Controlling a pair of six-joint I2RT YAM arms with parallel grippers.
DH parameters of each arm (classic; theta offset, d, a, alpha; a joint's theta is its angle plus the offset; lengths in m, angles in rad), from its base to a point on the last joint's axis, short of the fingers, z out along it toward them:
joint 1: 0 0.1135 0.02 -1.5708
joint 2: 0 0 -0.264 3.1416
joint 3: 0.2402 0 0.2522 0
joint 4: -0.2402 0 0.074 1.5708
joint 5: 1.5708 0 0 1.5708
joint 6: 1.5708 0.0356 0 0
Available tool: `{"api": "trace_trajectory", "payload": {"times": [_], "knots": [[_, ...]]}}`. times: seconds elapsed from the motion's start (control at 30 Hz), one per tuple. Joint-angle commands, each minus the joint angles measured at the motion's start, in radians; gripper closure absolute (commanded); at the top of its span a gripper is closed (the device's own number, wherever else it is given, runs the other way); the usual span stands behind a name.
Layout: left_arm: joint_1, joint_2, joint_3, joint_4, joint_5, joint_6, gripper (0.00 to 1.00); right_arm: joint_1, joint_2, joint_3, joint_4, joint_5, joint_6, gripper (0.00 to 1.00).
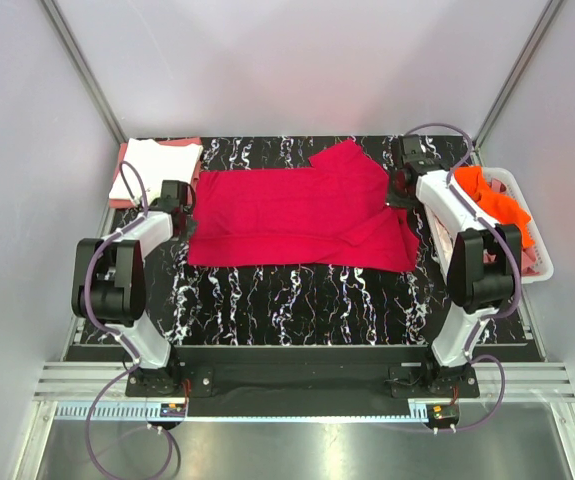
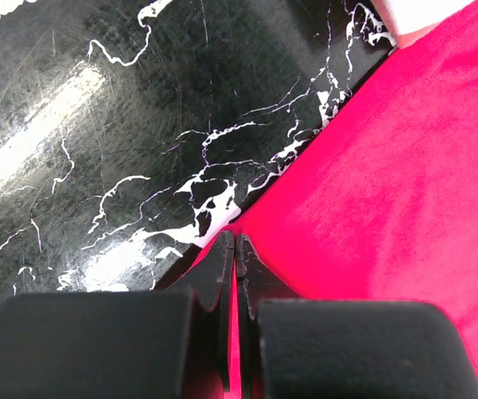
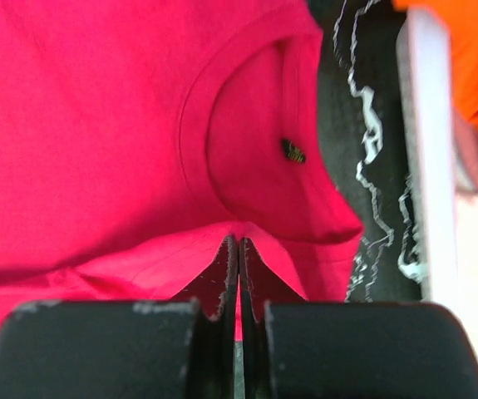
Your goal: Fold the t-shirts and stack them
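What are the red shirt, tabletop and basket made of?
Red shirt: soft matte knit cloth, probably cotton; it creases and folds limply.
Tabletop: hard, glossy black with white veins, marble-look, maybe laminate; glare streaks show.
Basket: white plastic, seemingly; smooth stiff rim.

The red t-shirt caught between the left fingers is soft matt knit cloth. The fingers look like matt black plastic. Left of them, the tabletop is glossy black marble-look with fine scratches. Right of the right fingers, which have scuffed edges, the basket rim is smooth white plastic.
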Motion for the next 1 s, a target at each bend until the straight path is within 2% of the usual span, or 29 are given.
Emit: {"api": "trace_trajectory", "payload": {"times": [0.0, 0.47, 0.97], "knots": [[-0.002, 0.016, 0.043, 0.041, -0.019, 0.014, 1.00, -0.002, 0.012, 0.065, 0.024, 0.102, -0.087, 1.00], [0.000, 0.042, 0.047, 0.041, -0.025, 0.018, 1.00, 0.092, 0.081, 0.138, 0.092, 0.176, -0.248, 1.00], [-0.002, 0.053, 0.063, 0.040, -0.029, 0.021, 1.00, 0.133, 0.153, 0.197, 0.108, 0.267, -0.302, 1.00]]}}
